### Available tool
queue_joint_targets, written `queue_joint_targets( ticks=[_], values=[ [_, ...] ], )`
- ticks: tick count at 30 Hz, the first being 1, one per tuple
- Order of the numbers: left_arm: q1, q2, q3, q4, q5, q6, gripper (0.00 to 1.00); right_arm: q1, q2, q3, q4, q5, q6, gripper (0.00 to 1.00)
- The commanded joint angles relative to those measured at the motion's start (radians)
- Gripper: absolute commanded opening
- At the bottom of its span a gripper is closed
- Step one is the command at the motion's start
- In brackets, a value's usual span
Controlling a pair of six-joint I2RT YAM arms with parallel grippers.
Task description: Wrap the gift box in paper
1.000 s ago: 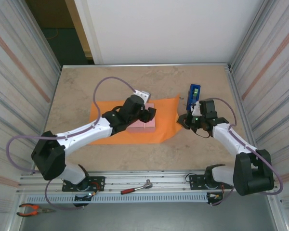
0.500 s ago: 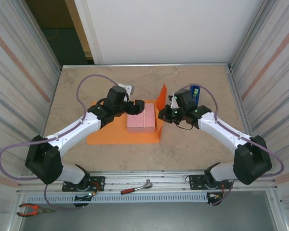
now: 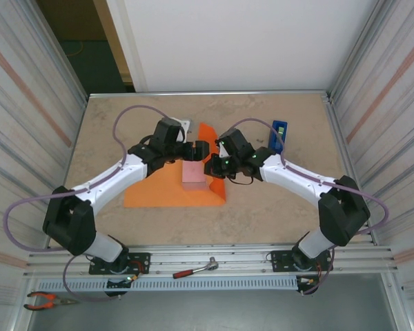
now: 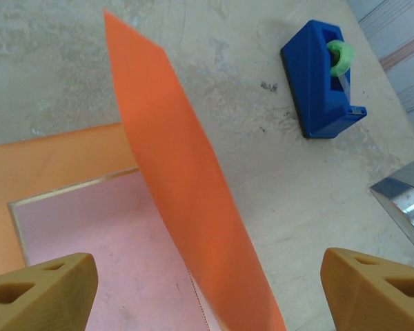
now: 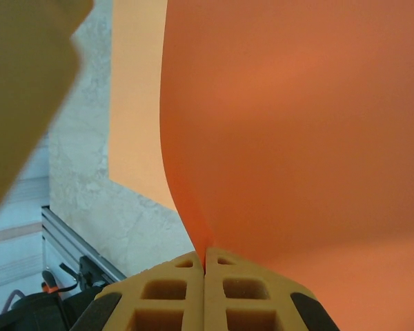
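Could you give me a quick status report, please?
Right gripper shut on paper, flap upright by box. Left gripper open over box. Dispenser stands apart.

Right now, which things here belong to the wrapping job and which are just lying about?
Job: orange paper, pinched by the right gripper; pink gift box; left gripper, open near it.
Lying about: blue tape dispenser, untouched; red-handled tool and orange-handled pliers at the near edge.
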Motion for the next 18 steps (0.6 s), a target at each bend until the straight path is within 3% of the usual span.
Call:
queue_joint_targets(
  ticks=[1,8,18],
  values=[
    [0.008,0.016,0.003,0.002,0.014,-0.014,0.84,0.015,0.015,0.037,0.005,0.027,0.025,0.0],
    [0.019,0.042,-0.04,0.041,0.006,-0.02,0.79,0.027,0.019,0.038,0.02,0.03,0.031,0.0],
    [0.02,0.068,-0.06,0.097,0.048,-0.012,0.52,0.038,0.037,0.046,0.041,0.022,0.037,0.0]
  ],
)
